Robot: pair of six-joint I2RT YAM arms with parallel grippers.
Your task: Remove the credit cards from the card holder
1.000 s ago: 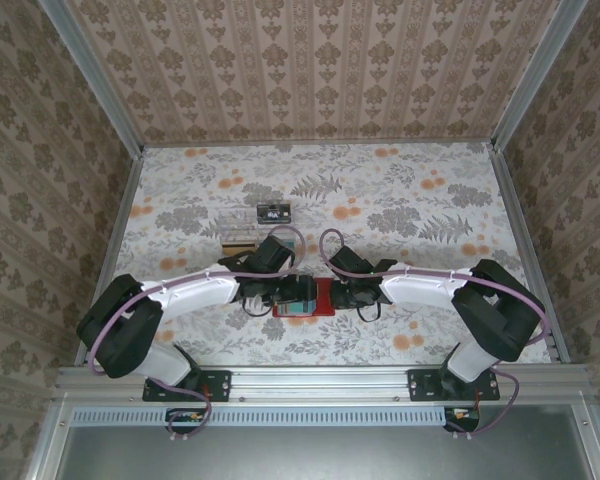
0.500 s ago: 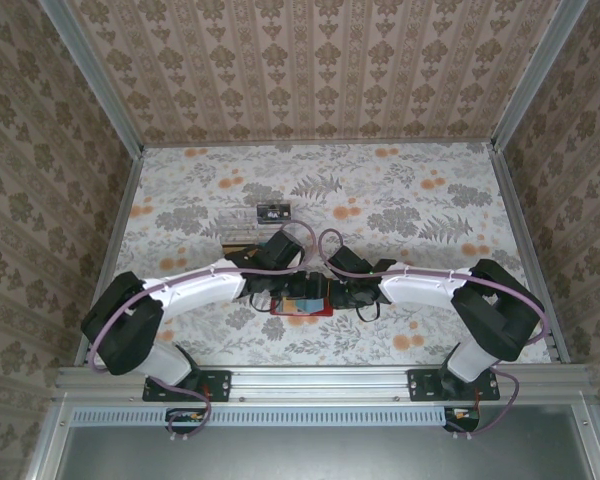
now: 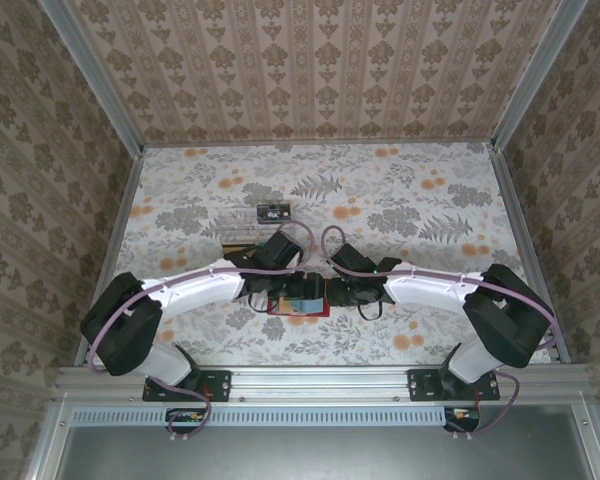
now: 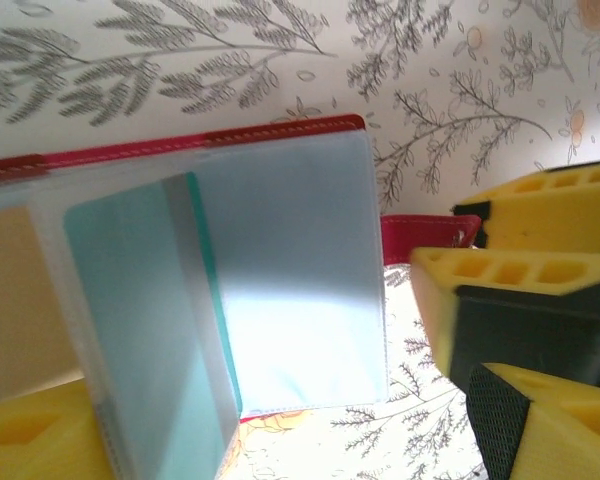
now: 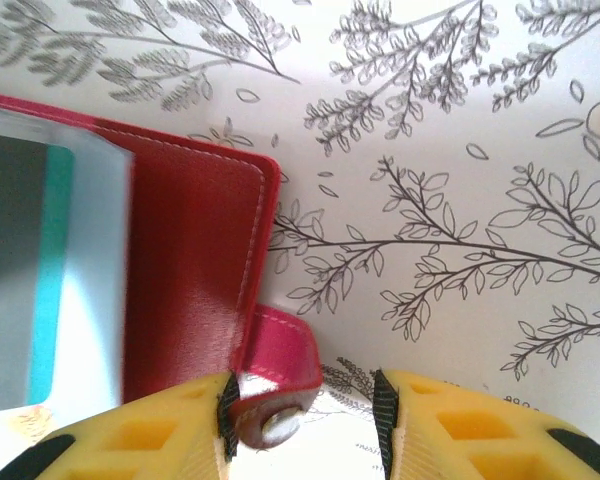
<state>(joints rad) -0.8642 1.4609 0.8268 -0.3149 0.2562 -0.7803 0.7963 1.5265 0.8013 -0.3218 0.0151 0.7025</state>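
Observation:
The red card holder [image 3: 302, 306] lies open near the table's front, between both grippers. Its clear sleeves [image 4: 280, 270] stand up, and one holds a teal credit card [image 4: 130, 300] with a grey stripe [image 5: 20, 270]. My left gripper [image 3: 288, 290] hangs over the sleeves, open wide, with the raised sleeve leaf near its left finger [image 4: 20, 440]. My right gripper [image 5: 302, 400] is open around the holder's red snap tab [image 5: 285, 365]. The tab rests against the left pad, with a gap to the right pad. A black credit card [image 3: 272, 212] lies farther back.
A clear plastic tray [image 3: 242, 230] with something brown in it stands just behind the left gripper, next to the black card. Floral tabletop stretches to the right and far side. Patterned walls close in the table on three sides.
My right gripper's jaws have spread apart around the red tab. The left gripper has risen a little over the open sleeves.

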